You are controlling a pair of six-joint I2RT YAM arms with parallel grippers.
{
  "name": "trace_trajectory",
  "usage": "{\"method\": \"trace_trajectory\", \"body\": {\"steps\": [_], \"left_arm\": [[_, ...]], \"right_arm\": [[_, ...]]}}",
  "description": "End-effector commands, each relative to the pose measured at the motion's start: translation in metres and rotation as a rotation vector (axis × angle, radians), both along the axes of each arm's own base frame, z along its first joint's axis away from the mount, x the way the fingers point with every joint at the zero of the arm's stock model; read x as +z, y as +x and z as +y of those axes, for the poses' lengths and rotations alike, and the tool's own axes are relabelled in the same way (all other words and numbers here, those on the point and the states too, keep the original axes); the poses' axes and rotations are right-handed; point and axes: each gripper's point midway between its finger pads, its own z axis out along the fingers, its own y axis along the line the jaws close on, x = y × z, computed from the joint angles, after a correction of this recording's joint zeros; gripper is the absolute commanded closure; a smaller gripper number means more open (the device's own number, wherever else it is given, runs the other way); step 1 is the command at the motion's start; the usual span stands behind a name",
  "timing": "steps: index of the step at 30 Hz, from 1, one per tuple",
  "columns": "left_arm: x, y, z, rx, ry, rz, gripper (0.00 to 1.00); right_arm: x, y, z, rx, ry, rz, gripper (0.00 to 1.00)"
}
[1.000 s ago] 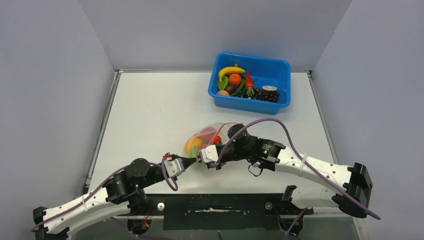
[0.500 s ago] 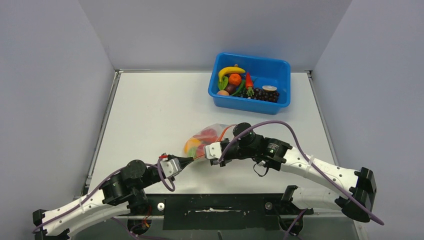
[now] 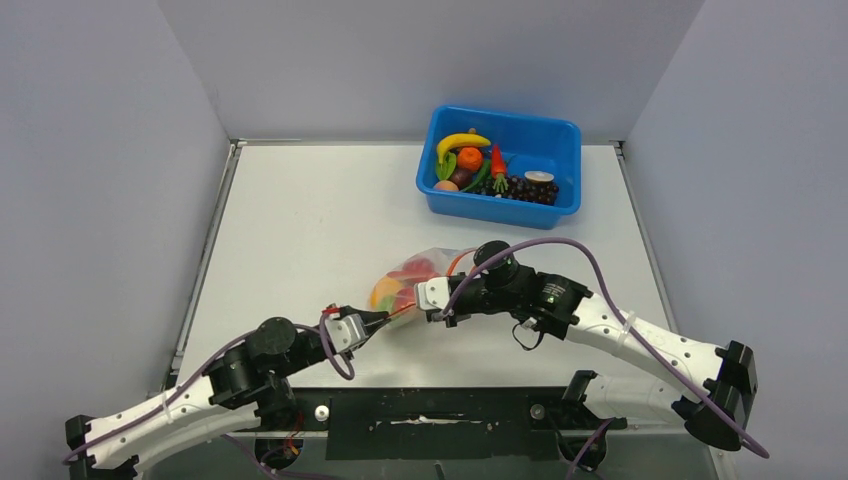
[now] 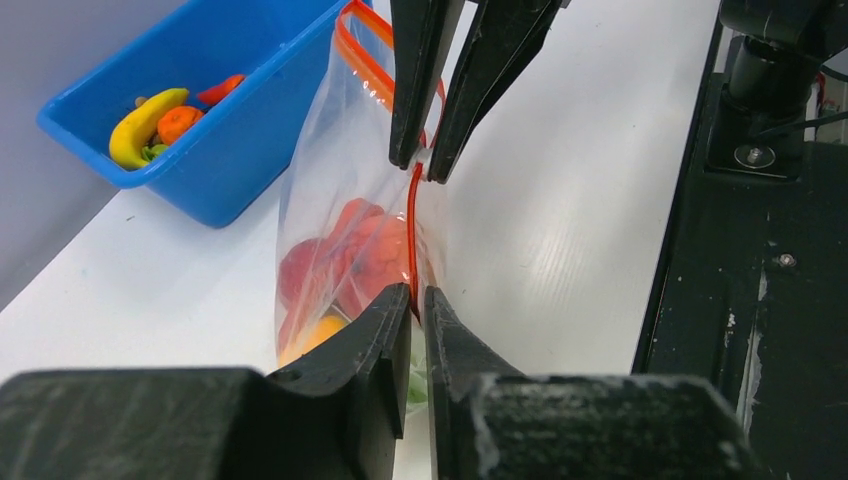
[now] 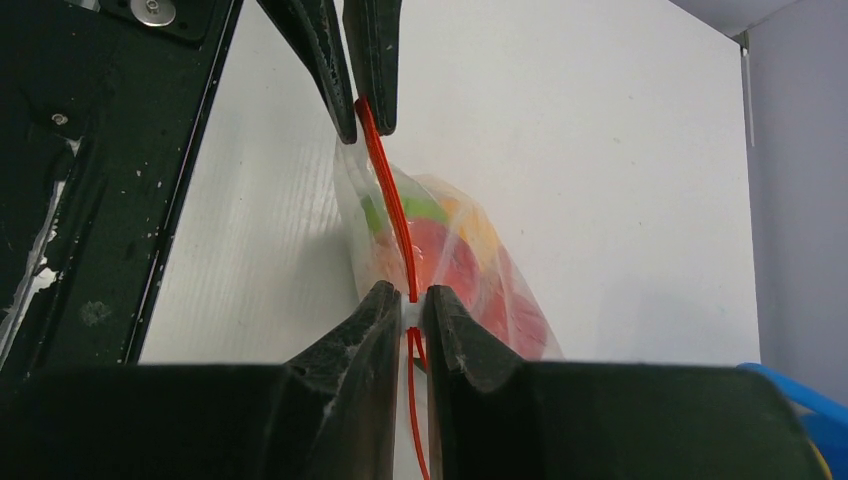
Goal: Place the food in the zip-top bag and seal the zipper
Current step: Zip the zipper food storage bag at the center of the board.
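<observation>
Left wrist view: left tool (image 4: 418,296) pinched tight on the zipper (image 4: 411,232), right tool (image 4: 420,166) clamped on same strip a little further along, stretch between them straight. Zip-top bag (image 3: 425,262) on bench (image 3: 300,220) between the arms, food (image 4: 345,255) packed inside.

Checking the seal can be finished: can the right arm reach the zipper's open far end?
Likely yes. The right gripper pinches the zipper, and its gaping end lies just beyond, with nothing between. The blue bin sits apart.
</observation>
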Motion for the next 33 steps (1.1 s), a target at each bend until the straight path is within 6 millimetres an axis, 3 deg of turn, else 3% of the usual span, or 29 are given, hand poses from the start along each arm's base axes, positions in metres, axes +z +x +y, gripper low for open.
{"method": "trace_trajectory", "body": {"steps": [1, 4, 8, 11, 12, 20, 33], "left_arm": [[0.034, 0.005, -0.016, -0.014, -0.088, -0.046, 0.86], [0.029, 0.008, -0.027, -0.025, -0.06, -0.038, 0.77], [0.026, 0.013, -0.035, -0.025, -0.042, -0.04, 0.77], [0.031, 0.015, -0.037, -0.018, -0.059, -0.047, 0.96], [0.033, 0.016, -0.035, -0.01, -0.067, -0.05, 1.0], [0.048, 0.013, -0.01, 0.044, -0.11, -0.055, 1.0], [0.055, 0.011, 0.027, 0.118, -0.102, -0.07, 1.0]], "right_arm": [[0.033, 0.002, 0.011, 0.017, 0.104, -0.028, 1.0], [0.033, 0.002, 0.012, 0.017, 0.109, -0.024, 1.0], [0.035, 0.0, 0.012, 0.026, 0.114, -0.016, 1.0], [0.034, 0.0, 0.01, 0.017, 0.115, -0.015, 1.0], [0.033, 0.0, 0.009, 0.013, 0.113, -0.014, 1.0], [0.019, 0.016, -0.012, -0.107, 0.018, -0.042, 1.0], [0.024, 0.039, -0.045, -0.27, -0.015, -0.045, 1.0]]}}
